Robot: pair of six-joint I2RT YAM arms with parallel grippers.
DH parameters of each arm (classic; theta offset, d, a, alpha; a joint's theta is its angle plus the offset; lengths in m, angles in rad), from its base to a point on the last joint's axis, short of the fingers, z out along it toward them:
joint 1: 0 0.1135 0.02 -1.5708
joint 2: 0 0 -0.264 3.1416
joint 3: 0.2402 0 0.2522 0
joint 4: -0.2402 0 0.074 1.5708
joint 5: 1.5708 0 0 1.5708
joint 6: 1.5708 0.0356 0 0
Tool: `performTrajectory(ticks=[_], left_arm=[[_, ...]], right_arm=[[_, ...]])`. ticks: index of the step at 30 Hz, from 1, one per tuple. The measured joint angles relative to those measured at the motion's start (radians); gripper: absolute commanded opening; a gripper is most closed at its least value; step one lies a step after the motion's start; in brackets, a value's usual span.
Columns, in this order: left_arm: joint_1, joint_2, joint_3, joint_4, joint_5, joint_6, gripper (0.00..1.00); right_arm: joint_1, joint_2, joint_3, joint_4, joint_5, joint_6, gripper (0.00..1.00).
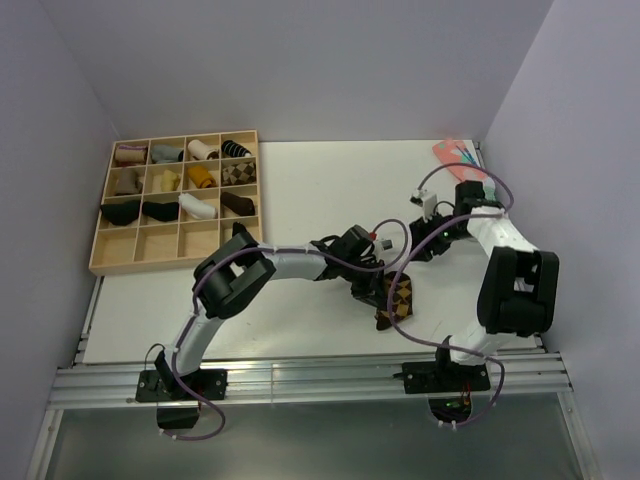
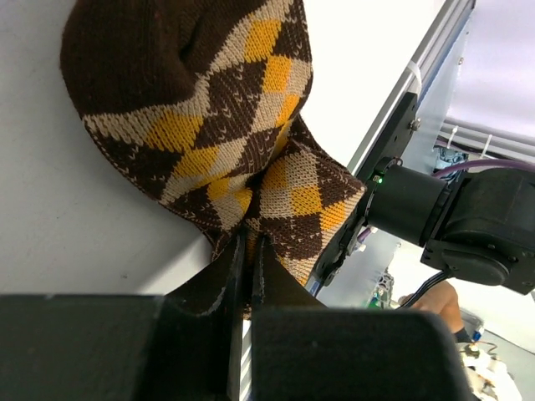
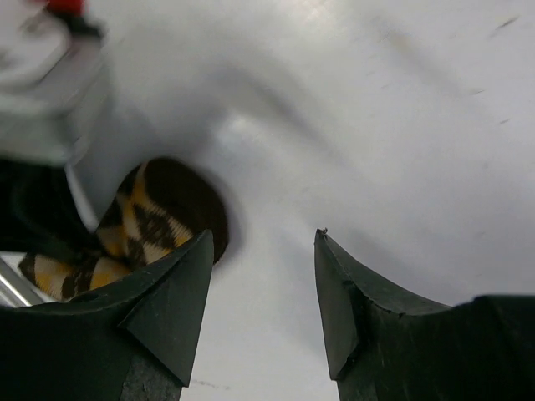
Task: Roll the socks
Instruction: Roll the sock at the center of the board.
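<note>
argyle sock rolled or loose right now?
Loose: argyle sock lies bunched on the table, one edge pinched in the shut left gripper. No tight roll.

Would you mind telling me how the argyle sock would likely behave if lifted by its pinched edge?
Probably floppy: the argyle sock folds and bunches where the left claw pinches it, so it would likely drape. Its knit looks light and grippy, unlikely to slip or roll.

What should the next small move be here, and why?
Probably shift the right tool over to the sock and lower it onto the free end. It is open and empty, with the sock off to its side, while the left tool is shut on the sock's other edge, so rolling likely needs a second grip.
</note>
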Motion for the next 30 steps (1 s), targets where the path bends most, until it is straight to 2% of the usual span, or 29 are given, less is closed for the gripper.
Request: performTrajectory(ticks=[8,17,20,24,30], left_arm=[[0.0,0.036,0.104,-0.152,0.001,0.016,0.0],[0.0,0.056,0.163,-0.237,0.001,0.039,0.0],[0.0,0.06,0.172,-0.248,0.001,0.045,0.0],[0.0,0.065,0.183,-0.261,0.003,0.05,0.0],[0.0,0.079,0.208,-0.284,0.013,0.056,0.0]], right_arm=[[-0.003,-0.253,-0.217,-0.136,-0.058,-0.337,0.59],[-0.003,-0.262,-0.248,-0.341,-0.09,-0.664,0.63],[-0.003,-0.239,-0.248,-0.414,-0.092,-0.756,0.67],[0.004,-0.209,-0.247,-0.483,-0.084,-0.836,0.68],[0.077,-0.272,-0.267,-0.467,-0.054,-0.849,0.69]])
